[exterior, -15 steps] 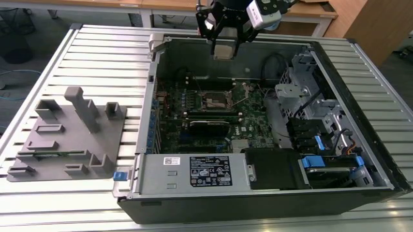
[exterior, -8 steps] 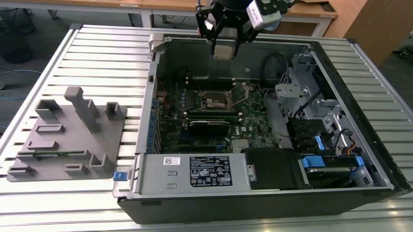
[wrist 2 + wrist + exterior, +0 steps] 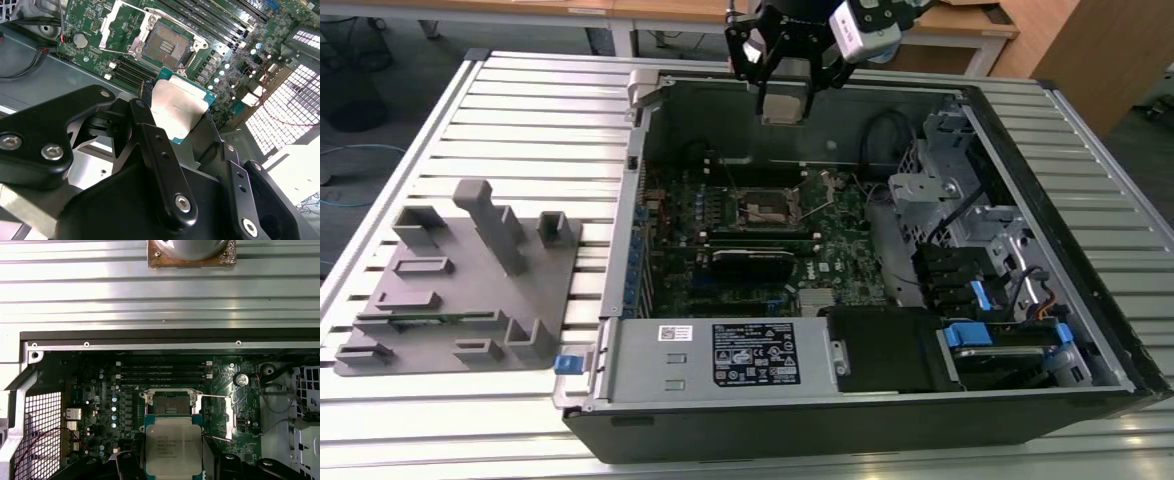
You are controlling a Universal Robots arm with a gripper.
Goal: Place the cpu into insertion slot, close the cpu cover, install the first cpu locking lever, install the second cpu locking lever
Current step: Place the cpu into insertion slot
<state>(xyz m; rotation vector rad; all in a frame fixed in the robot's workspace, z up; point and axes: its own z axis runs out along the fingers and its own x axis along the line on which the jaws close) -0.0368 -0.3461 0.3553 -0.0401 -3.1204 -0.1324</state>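
My gripper [image 3: 785, 103] hangs above the back wall of the open computer case, shut on the cpu [image 3: 783, 100]. In both wrist views the cpu [image 3: 173, 445] [image 3: 179, 107] shows its silver-grey top and green edge, clamped between the black fingers [image 3: 131, 465] [image 3: 145, 120]. The insertion slot [image 3: 767, 208] [image 3: 170, 403] [image 3: 166, 46] lies bare on the green motherboard, below and apart from the cpu. The cpu cover [image 3: 115, 25] [image 3: 216, 417] stands swung open beside the slot. A thin wire lever [image 3: 175, 21] is raised along the slot's edge.
The case [image 3: 627, 300] lies on a slatted aluminium table [image 3: 494, 120]. A power supply [image 3: 720, 355] and drive cage [image 3: 961, 230] fill the near and right parts of the case. A grey fixture [image 3: 467, 280] stands at the exterior view's left. Black RAM slots [image 3: 162, 371] run beside the socket.
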